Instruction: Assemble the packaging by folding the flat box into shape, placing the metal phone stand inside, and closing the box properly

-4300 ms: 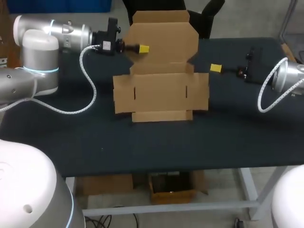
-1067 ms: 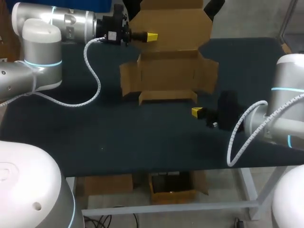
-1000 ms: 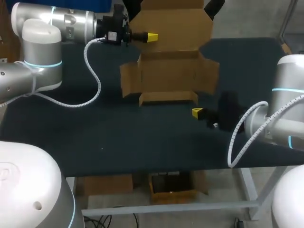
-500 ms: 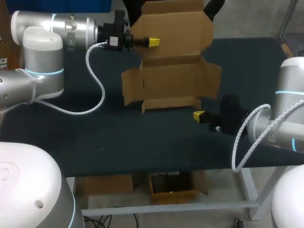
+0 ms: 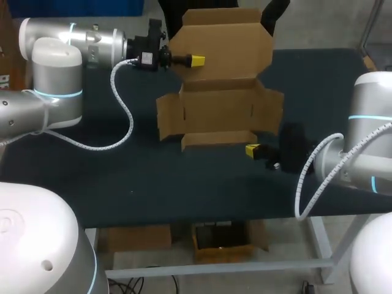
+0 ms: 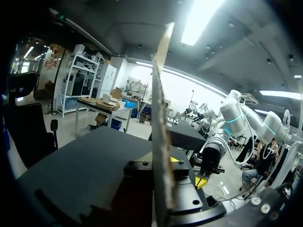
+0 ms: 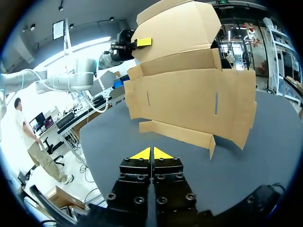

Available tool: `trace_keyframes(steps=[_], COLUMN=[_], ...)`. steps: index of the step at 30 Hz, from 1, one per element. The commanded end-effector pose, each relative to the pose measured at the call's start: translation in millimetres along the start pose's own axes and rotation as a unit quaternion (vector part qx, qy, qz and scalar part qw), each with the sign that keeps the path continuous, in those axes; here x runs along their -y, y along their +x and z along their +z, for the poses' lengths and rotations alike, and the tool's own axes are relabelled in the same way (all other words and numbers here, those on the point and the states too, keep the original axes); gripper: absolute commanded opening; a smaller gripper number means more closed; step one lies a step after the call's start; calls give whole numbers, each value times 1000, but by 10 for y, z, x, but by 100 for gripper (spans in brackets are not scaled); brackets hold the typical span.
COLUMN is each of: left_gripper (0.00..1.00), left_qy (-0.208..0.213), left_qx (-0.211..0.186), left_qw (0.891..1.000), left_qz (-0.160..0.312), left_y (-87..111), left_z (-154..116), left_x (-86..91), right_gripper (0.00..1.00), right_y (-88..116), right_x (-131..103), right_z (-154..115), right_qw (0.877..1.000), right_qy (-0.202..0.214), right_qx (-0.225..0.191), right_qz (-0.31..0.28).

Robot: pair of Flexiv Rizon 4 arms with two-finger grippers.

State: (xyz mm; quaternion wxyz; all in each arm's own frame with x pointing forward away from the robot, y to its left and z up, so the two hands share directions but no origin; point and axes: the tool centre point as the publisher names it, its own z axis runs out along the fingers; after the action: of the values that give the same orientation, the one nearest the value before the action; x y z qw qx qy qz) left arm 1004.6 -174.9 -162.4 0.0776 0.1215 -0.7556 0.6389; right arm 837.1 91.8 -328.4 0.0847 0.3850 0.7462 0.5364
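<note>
Pinching the flat box (image 5: pixel 220 110) by its raised flap's edge: left gripper (image 5: pixel 196 60). Right gripper (image 5: pixel 252 149) sits just before the front flap, fingers pressed together, empty.

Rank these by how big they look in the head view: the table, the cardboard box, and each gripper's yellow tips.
1. table
2. cardboard box
3. Yellow tips of the left gripper and the right gripper: they look about alike, so I leave them unranked.
</note>
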Motion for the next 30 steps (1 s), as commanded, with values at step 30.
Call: trace_keyframes(steps=[30], left_gripper=[0], left_qy=[1], left_qx=[-15], left_qw=[999], left_qz=[29], left_y=[-95], left_z=[-46], left_x=[-69], right_gripper=[0], right_y=[-117], right_x=[113], right_z=[744], right_qw=[992], right_qy=[-50], right_qx=[112], right_qz=[-6])
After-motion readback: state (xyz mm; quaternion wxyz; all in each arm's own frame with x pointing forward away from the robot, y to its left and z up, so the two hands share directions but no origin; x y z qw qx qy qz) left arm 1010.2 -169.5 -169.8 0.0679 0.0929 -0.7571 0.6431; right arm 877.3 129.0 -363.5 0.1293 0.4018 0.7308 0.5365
